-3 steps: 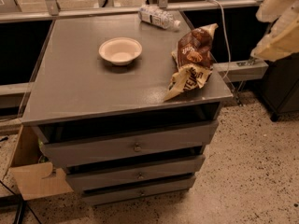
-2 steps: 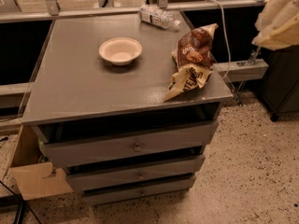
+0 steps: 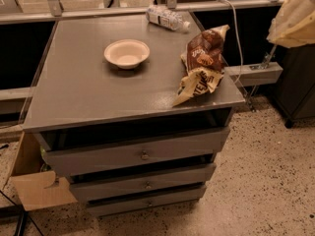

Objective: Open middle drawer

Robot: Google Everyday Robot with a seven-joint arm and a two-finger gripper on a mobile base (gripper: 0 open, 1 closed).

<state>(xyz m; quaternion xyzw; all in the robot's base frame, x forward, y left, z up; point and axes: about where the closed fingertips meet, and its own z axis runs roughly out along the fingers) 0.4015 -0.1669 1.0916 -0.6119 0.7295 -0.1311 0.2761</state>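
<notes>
The grey cabinet has three stacked drawer fronts. The middle drawer is the mid-sized grey front with a small round metal knob. It sits between the widest top front and the smallest bottom front. A dark gap shows above each front. My gripper is a cream-coloured shape at the top right edge. It is high above the floor, to the right of the cabinet and far from the drawers.
On the cabinet top lie a white bowl, a plastic bottle and a snack bag near the right edge. A cardboard box stands at the lower left. A white cable and a ledge are on the right, over speckled floor.
My gripper has stayed at the top right. The drawers and the things on the cabinet have not moved.
</notes>
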